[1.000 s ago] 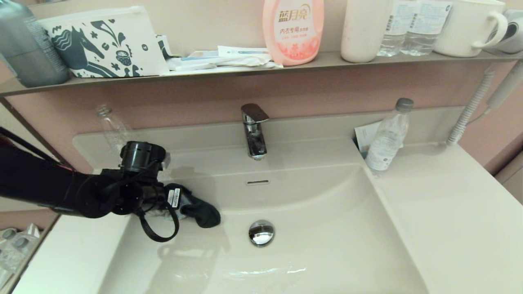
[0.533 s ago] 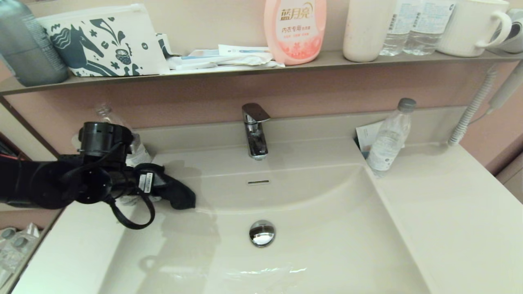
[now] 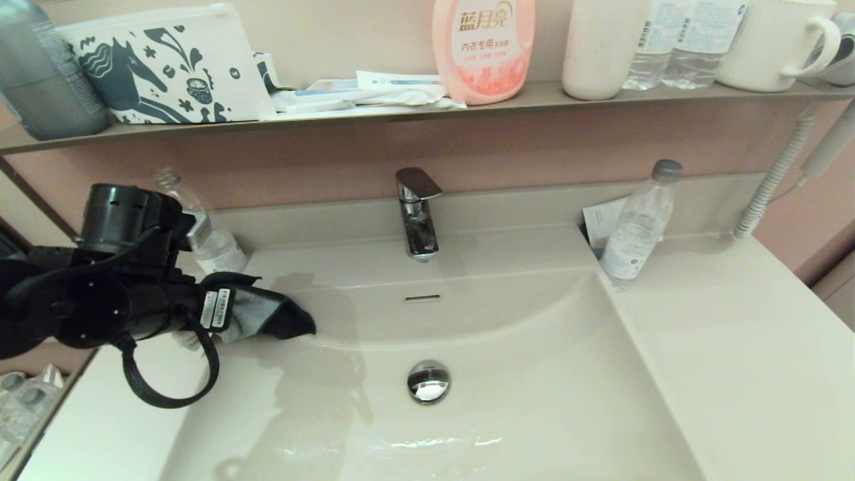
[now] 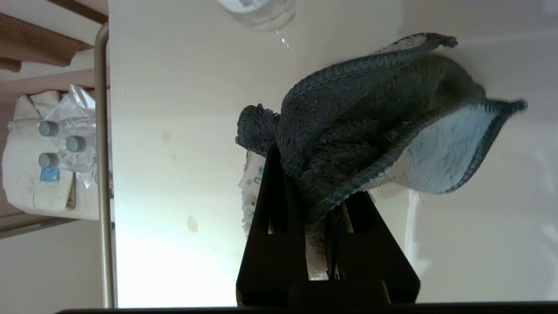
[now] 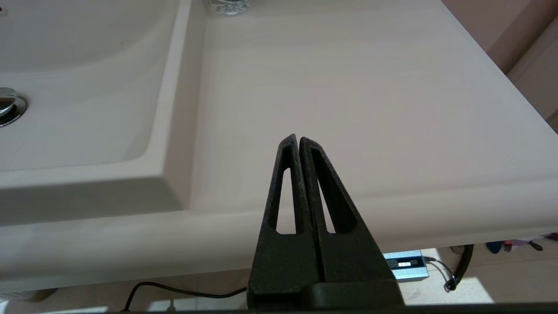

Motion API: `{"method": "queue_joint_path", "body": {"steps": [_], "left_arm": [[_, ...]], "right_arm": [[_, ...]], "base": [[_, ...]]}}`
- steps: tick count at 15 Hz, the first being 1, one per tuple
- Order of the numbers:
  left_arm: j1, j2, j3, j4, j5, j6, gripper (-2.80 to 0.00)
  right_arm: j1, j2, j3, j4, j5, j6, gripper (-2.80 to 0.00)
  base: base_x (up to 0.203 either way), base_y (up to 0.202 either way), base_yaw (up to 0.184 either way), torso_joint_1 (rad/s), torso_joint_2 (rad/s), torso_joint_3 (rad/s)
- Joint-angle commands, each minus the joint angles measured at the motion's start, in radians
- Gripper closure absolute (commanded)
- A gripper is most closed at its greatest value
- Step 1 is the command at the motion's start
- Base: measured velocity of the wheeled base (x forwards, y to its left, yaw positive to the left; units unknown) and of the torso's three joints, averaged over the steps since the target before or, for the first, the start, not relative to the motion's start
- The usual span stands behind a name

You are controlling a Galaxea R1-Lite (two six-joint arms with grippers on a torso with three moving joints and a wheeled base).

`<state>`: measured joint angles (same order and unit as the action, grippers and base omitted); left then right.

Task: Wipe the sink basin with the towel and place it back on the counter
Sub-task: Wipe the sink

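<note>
My left gripper is shut on the towel, a fluffy dark teal-grey cloth with a pale underside. It hangs over the left counter at the sink basin's left rim. The cream-white sink basin has a chrome drain plug and an overflow slot. In the left wrist view the towel bunches between the dark fingers of my left gripper above the counter. My right gripper is shut and empty, parked at the counter's front edge right of the basin.
A chrome tap stands behind the basin. Clear plastic bottles stand at the back left and back right. A shelf above holds a horse-print pouch, pink bottle, cup and mug.
My left gripper has lifted the towel out of the basin and drawn it leftward, from near the drain to above the left rim and counter.
</note>
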<state>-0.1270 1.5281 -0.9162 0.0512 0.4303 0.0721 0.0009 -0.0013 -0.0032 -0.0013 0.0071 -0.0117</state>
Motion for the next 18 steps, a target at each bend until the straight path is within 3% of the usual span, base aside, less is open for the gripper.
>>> {"method": "queue_joint_path", "body": {"steps": [1, 4, 6, 11, 14, 16, 18], "left_arm": [[-0.008, -0.043, 0.022, 0.005, 0.004, -0.004, 0.0], [-0.038, -0.076, 0.052, 0.006, 0.019, -0.076, 0.0], [-0.111, -0.071, 0.052, 0.002, 0.068, -0.195, 0.0], [-0.253, 0.015, -0.012, -0.024, 0.189, -0.406, 0.0], [-0.182, -0.015, 0.045, -0.006, 0.197, -0.36, 0.0], [-0.061, -0.11, 0.076, -0.004, 0.208, -0.273, 0.0], [0.092, -0.186, 0.088, -0.001, 0.163, -0.175, 0.0]], "right_arm": [[0.001, 0.001, 0.0, 0.0, 0.001, -0.001, 0.0], [0.001, 0.001, 0.0, 0.0, 0.001, -0.001, 0.0], [0.001, 0.001, 0.0, 0.0, 0.001, -0.001, 0.0], [0.001, 0.001, 0.0, 0.0, 0.001, -0.001, 0.0], [0.001, 0.001, 0.0, 0.0, 0.001, -0.001, 0.0], [0.001, 0.001, 0.0, 0.0, 0.001, -0.001, 0.0], [0.001, 0.001, 0.0, 0.0, 0.001, -0.001, 0.0]], "base": [[0.0, 0.0, 0.0, 0.0, 0.0, 0.0], [0.0, 0.0, 0.0, 0.0, 0.0, 0.0], [0.0, 0.0, 0.0, 0.0, 0.0, 0.0], [0.0, 0.0, 0.0, 0.0, 0.0, 0.0], [0.0, 0.0, 0.0, 0.0, 0.0, 0.0], [0.0, 0.0, 0.0, 0.0, 0.0, 0.0], [0.0, 0.0, 0.0, 0.0, 0.0, 0.0]]}}
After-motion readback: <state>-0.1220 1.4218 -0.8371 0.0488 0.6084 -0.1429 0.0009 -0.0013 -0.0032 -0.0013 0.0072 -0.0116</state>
